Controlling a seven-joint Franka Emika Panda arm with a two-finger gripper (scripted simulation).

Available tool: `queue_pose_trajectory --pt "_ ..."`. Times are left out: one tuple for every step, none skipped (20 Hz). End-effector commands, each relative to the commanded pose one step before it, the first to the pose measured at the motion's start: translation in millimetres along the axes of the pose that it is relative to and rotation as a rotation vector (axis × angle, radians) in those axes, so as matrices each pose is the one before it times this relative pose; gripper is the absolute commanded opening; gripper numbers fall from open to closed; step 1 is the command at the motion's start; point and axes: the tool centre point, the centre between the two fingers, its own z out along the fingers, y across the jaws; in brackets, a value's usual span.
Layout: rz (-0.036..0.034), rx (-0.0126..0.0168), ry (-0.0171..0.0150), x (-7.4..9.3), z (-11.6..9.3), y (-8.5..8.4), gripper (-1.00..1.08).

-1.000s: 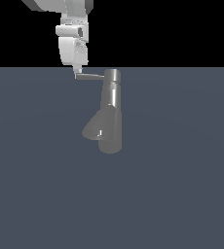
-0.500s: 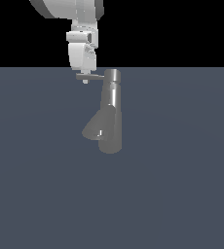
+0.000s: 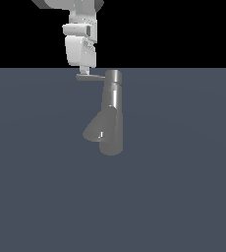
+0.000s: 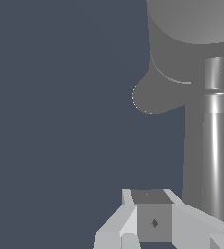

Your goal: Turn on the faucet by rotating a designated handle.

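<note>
White Panda gripper point(image 3: 84, 70) hangs straight down from the top of the exterior view, blocky white housing, fingertips low at the handle point(image 3: 92, 77). Handle: thin straight grey metal rod, right below the fingertips, running sideways toward the exterior view's right into the faucet's cylindrical cap. Contact between fingers and rod looks likely but cannot tell for sure. Whether the fingers are spread or closed: cannot tell, the tips blur into the rod.

Faucet point(image 3: 110, 115): brushed grey metal, upright cylinder body, beside and below the gripper toward the exterior view's right; short wide angled spout point(image 3: 94, 129) flares out well below the gripper.

Wrist view: pale faceted gripper parts point(image 4: 155, 221) at the frame edge, shiny cylindrical handle point(image 4: 215, 146) just beside them, broad faucet body point(image 4: 182, 53) beyond. Flat matte slate-blue floor point(image 3: 183, 187) under everything.
</note>
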Motion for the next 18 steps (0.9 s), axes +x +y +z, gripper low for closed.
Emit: queue_pose_trajectory --pt "-0.00127 -0.0113 0.00206 -0.57 2.55 9.65 -1.0" --pt "0.0 0.0 0.0 -0.14 -1.18 2.9 -1.0" --pt "0.0 0.0 0.0 -0.14 -1.19 2.92 -1.0" --pt "0.0 0.0 0.0 -0.14 -1.2 2.94 -1.0" --pt "0.0 0.0 0.0 -0.14 -1.21 2.97 -1.0" --pt "0.0 0.0 0.0 -0.14 -1.22 2.99 -1.0" --pt "0.0 0.0 0.0 -0.14 -1.23 3.01 -1.0" --pt "0.0 0.0 0.0 -0.15 -1.24 3.03 -1.0" --pt "0.0 0.0 0.0 -0.15 -1.25 3.05 -1.0" --pt "-0.00011 -0.00043 -0.00019 -0.16 -1.05 2.97 -1.0" --pt "0.0 0.0 0.0 -0.15 -1.27 3.09 -1.0" --pt "0.0 0.0 0.0 -0.15 -1.28 3.12 -1.0" --pt "0.0 0.0 0.0 -0.16 -1.3 3.14 -1.0" --pt "0.0 0.0 0.0 -0.16 -1.31 3.16 -1.0" --pt "0.0 0.0 0.0 -0.16 -1.32 3.18 -1.0" --pt "0.0 0.0 0.0 -0.17 -1.33 3.2 -1.0" --pt "0.0 0.0 0.0 -0.17 -1.34 3.22 -1.0" --pt "0.0 0.0 0.0 -0.18 -1.36 3.24 -1.0"
